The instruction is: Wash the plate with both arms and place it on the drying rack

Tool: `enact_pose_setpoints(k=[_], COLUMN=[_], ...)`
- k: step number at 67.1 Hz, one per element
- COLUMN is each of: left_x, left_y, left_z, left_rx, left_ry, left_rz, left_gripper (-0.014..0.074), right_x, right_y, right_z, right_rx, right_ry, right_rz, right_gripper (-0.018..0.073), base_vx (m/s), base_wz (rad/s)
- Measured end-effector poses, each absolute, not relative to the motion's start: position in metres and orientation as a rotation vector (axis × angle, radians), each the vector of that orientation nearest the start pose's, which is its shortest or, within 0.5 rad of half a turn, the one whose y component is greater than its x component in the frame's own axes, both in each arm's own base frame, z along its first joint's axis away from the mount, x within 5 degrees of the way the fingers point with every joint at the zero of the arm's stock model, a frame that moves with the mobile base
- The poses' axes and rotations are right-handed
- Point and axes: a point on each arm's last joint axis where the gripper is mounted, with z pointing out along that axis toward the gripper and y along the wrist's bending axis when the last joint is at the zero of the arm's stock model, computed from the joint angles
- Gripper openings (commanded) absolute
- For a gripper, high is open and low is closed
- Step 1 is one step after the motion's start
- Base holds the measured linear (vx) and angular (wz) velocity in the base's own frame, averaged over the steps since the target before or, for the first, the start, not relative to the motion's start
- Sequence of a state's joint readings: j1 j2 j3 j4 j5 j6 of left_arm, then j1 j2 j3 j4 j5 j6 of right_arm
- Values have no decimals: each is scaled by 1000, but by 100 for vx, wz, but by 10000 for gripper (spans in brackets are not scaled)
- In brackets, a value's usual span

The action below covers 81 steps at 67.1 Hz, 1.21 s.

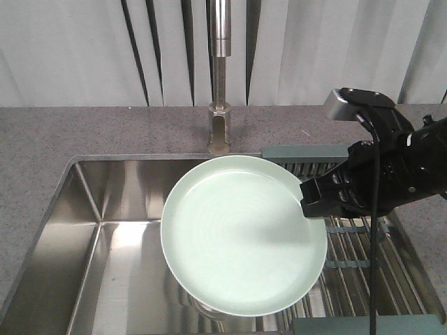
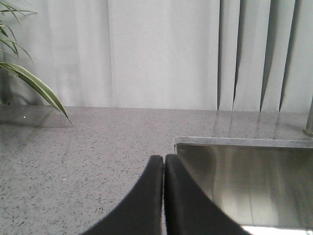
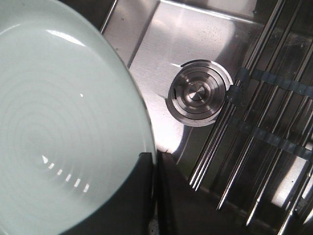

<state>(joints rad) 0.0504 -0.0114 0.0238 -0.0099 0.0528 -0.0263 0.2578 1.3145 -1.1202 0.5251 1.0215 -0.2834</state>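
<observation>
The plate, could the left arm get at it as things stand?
Probably yes: the right gripper holds the plate by its right rim over the sink, its left side clear. The left gripper, jaws shut, hovers over the counter.

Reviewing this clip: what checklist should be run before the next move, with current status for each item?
1. Grip: right gripper clamped on plate rim: ok.
2. Position: plate over sink: ok.
3. Second arm: left gripper at plate: not ok; shut above countertop beside the sink.
4. Water: flow from faucet: none; spout in frame.
5. Destination: drying rack, visible rods bare: ok.
</observation>
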Motion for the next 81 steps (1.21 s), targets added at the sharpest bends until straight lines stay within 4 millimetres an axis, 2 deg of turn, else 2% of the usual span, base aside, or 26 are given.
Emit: enact_pose_setpoints(k=[81], left_x=[56], left_y=[3], left_z=[201], left_rx=[-67], left_ry=[1547], left_rz=[11], left_gripper=[-6], right_x=[239], right_y=[103], right_z=[329], right_rx=[-475], right_ry=[2580], right_rz=[674], right_gripper=[-1], base_vx=[0], base_wz=[-1])
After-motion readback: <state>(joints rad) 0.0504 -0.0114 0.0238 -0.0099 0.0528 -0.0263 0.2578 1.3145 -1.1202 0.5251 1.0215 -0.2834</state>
